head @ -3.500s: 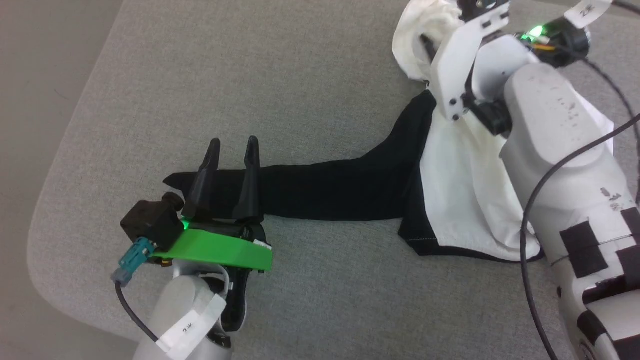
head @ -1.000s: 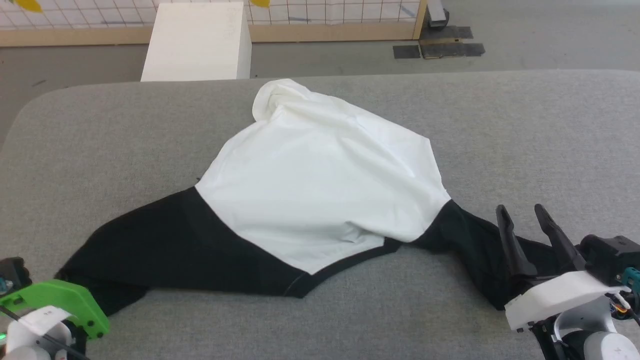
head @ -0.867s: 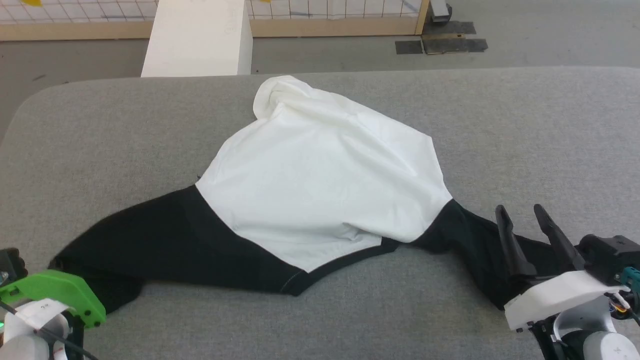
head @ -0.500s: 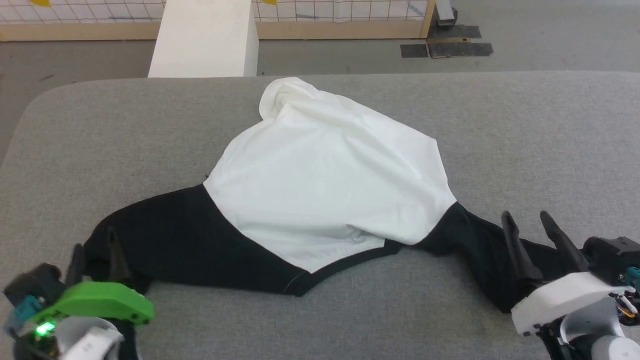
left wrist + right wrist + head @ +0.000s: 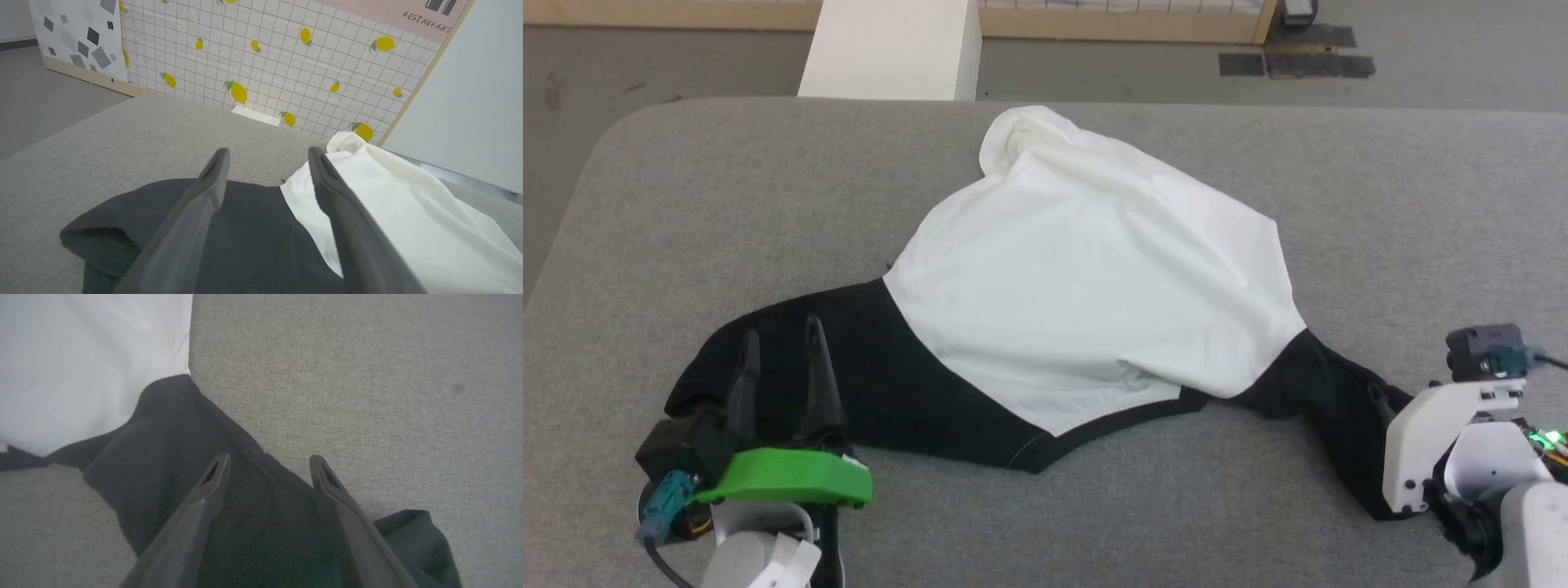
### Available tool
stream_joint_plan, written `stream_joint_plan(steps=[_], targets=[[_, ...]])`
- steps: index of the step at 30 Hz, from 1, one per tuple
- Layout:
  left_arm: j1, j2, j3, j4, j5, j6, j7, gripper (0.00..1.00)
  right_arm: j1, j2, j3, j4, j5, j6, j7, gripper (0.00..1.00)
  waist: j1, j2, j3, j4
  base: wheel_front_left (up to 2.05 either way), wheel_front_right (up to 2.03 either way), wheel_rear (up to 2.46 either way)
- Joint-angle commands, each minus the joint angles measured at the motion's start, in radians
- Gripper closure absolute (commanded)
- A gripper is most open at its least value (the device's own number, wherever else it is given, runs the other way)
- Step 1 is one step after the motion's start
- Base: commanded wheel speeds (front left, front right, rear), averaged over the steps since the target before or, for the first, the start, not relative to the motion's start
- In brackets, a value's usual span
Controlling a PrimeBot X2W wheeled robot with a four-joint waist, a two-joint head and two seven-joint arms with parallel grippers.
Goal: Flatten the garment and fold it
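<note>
The garment [image 5: 1094, 269] is laid on the grey surface [image 5: 686, 204], opened out roughly but not flat. Its white body is bunched into a raised lump at the far end, creases are seen across the ctr, and a black-trimmed edge is turned toward the near side. The left sleeve [image 5: 907, 408], black, is stretched out toward the robot's left; the right sleeve [image 5: 1339, 408], also black, is trailed off to the right w/ its end crumpled.

The left pincer [image 5: 780, 333] is held over the left sleeve near its end, set wide, w/ nothing btwn the jaws. In the left wrist view, dark cloth and the edge of the white body are seen under its two fingers [image 5: 196, 212]. Whether the tips touch the cloth can't be told.

The right pincer [image 5: 269, 459] is pointed down at the right sleeve, likewise spread wide, nothing clamped. In the head view it is mostly hidden behind its white mount [image 5: 1421, 441].

Beyond the far edge of the surface a white box [image 5: 890, 49] is stood on the floor. A lemon-print grid panel [image 5: 286, 61] is seen in the bkgd.
</note>
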Motion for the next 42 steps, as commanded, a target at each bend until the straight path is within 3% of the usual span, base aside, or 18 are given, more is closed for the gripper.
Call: stream_joint_plan(steps=[1,8,9,10,11,12,17,23,31,38,39,40,42], targets=[[-0.023,-0.006,0.003,-0.007,0.019,-0.007,-0.008,0.00,-0.028,-0.017,0.000,0.019,-0.019,-0.002,0.042,0.00,0.0000,0.0077,0.022,0.013,0.00,0.00,0.00],[-0.039,-0.018,0.014,-0.015,0.037,-0.018,-0.009,0.00,-0.068,-0.069,0.003,0.092,-0.057,-0.002,0.234,0.00,0.0000,0.0077,0.053,0.036,0.00,0.00,0.00],[-0.040,-0.019,0.015,-0.014,0.038,-0.020,-0.009,0.00,-0.065,-0.074,0.004,0.099,-0.055,-0.002,0.261,0.17,0.0000,0.0077,0.055,0.038,0.00,0.00,0.00],[-0.040,-0.020,0.017,-0.014,0.038,-0.021,-0.009,0.00,-0.063,-0.082,0.010,0.103,-0.051,-0.002,0.291,0.62,0.0000,0.0077,0.057,0.040,0.00,0.00,0.00],[-0.040,-0.021,0.017,-0.013,0.038,-0.023,-0.009,0.00,-0.062,-0.089,0.017,0.101,-0.047,-0.002,0.309,0.92,0.0000,0.0077,0.059,0.042,0.00,0.00,0.00],[-0.040,-0.021,0.018,-0.013,0.038,-0.024,-0.009,0.00,-0.063,-0.102,0.027,0.095,-0.041,-0.002,0.322,1.00,0.0000,0.0077,0.061,0.044,0.00,0.00,0.00],[-0.048,-0.023,0.012,-0.013,0.038,-0.029,-0.009,0.00,-0.117,-0.169,0.058,0.056,-0.035,-0.002,0.292,1.00,0.0000,0.0077,0.076,0.054,0.00,0.00,0.00],[-0.077,-0.024,-0.004,-0.015,0.038,-0.036,-0.009,0.00,-0.302,-0.254,0.099,0.086,-0.079,-0.002,0.157,1.00,0.0000,0.0077,0.110,0.076,0.00,0.00,0.00],[-0.132,-0.025,-0.043,-0.007,0.017,-0.040,-0.009,0.00,-0.586,-0.335,0.256,0.274,-0.140,-0.002,-0.020,1.00,0.0000,0.0077,0.183,0.142,0.00,0.00,0.00],[-0.151,-0.025,-0.060,-0.021,0.005,-0.028,-0.009,0.00,-0.753,-0.313,0.350,0.452,-0.143,-0.002,-0.161,1.00,0.0000,0.0077,0.233,0.181,0.00,0.00,0.00],[-0.152,-0.025,-0.062,-0.022,0.004,-0.027,-0.009,0.00,-0.765,-0.306,0.361,0.477,-0.141,-0.002,-0.173,0.55,0.0000,0.0077,0.235,0.184,0.00,0.00,0.00],[-0.152,-0.025,-0.062,-0.022,0.003,-0.025,-0.009,0.00,-0.772,-0.301,0.364,0.497,-0.137,-0.002,-0.181,0.00,0.0000,0.0077,0.236,0.185,0.00,0.00,0.00],[-0.153,-0.025,-0.063,-0.021,0.002,-0.022,-0.009,0.00,-0.785,-0.290,0.363,0.537,-0.117,-0.002,-0.213,0.00,0.0000,0.0077,0.234,0.185,0.00,0.00,0.00]])
